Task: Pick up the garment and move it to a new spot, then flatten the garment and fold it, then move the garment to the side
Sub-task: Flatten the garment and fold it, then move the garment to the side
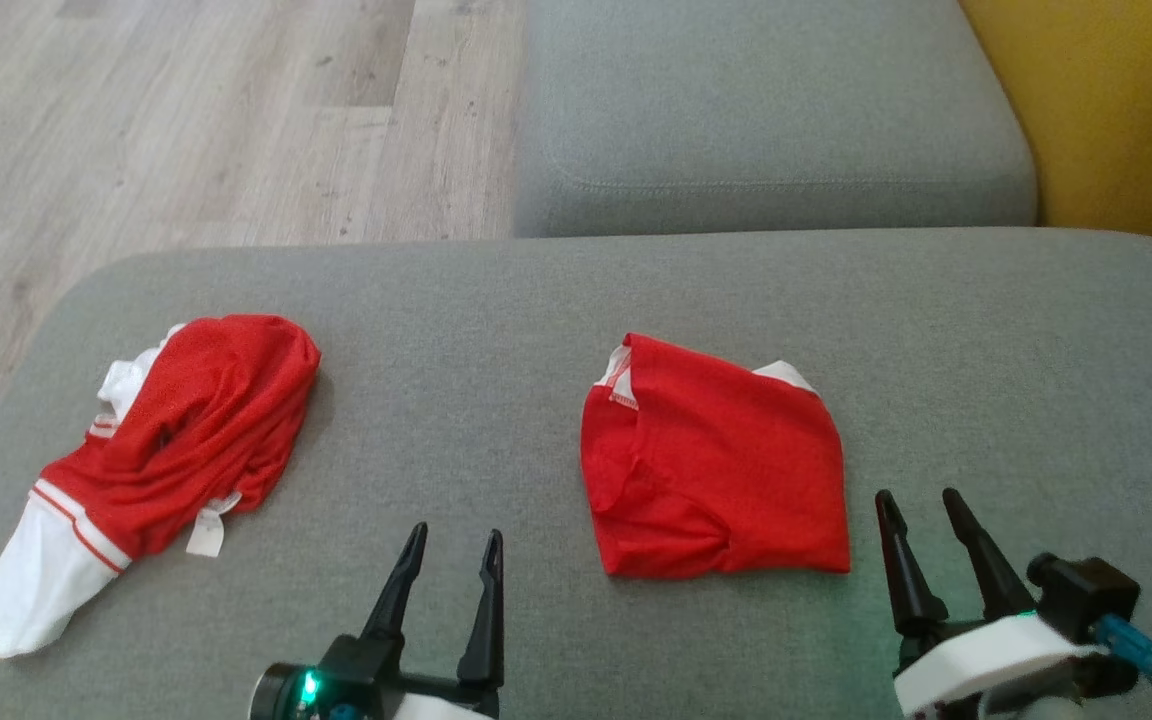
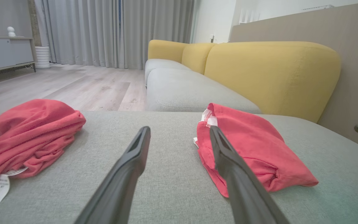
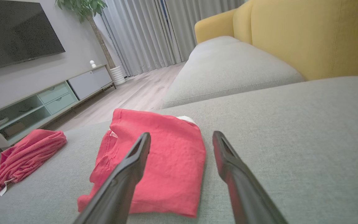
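Left jaws and right jaws both stand apart, empty. The folded red garment point(image 1: 716, 460) lies between them, just ahead, its right edge near the right jaws; grey cushion point(image 1: 496, 330) spreads open beyond.

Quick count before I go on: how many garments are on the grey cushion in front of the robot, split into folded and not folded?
Folded red garment: 1
Crumpled red and white garment: 1
Total on the grey cushion: 2
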You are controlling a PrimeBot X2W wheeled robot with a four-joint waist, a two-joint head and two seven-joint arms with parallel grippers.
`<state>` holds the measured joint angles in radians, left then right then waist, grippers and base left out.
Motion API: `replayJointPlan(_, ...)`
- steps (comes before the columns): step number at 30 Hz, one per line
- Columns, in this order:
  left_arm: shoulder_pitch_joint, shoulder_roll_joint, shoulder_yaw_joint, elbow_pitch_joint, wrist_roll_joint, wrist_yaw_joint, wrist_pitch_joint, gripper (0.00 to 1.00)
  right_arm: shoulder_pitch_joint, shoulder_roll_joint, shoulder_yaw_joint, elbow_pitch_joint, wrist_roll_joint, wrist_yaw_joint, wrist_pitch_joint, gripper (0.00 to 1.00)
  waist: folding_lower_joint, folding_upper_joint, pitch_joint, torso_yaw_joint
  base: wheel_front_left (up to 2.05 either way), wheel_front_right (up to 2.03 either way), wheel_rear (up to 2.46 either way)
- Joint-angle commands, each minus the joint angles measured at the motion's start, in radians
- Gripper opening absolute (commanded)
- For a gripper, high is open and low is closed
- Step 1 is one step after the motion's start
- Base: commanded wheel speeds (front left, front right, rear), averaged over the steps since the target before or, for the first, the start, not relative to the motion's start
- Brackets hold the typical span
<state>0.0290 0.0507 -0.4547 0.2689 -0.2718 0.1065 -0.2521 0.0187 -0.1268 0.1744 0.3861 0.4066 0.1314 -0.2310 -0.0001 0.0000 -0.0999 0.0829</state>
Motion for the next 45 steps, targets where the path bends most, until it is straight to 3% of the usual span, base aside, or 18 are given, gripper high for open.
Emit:
replayJointPlan(1,-0.018,0.000,0.036,-0.037,0.003,0.013,-0.010,1.00,-0.015,-0.027,0.025,-0.045,-0.027,-0.001,-0.023,1.00,0.0001,0.0000,-0.009,-0.003,0.00,0.00,0.00)
replayJointPlan(10,0.054,0.002,0.084,-0.068,0.014,0.028,-0.010,1.00,0.058,-0.018,0.019,-0.101,-0.117,-0.001,-0.030,1.00,0.0001,0.0000,-0.047,-0.004,0.00,0.00,0.00)
replayJointPlan(33,0.102,0.001,0.111,-0.092,0.033,0.022,-0.010,1.00,0.109,0.006,-0.020,-0.130,-0.164,-0.001,-0.031,1.00,0.0001,0.0000,-0.053,0.008,0.00,0.00,0.00)
replayJointPlan(41,0.092,0.000,0.110,-0.100,0.047,0.022,-0.010,1.00,0.091,0.000,-0.023,-0.115,-0.152,-0.001,-0.031,1.00,0.0001,0.0000,-0.011,0.016,0.00,0.00,0.00)
replayJointPlan(45,0.076,0.000,0.109,-0.102,0.052,0.021,-0.010,1.00,0.016,-0.018,-0.013,-0.039,-0.132,-0.001,-0.028,1.00,0.0001,0.0000,0.044,0.016,0.00,0.00,0.00)
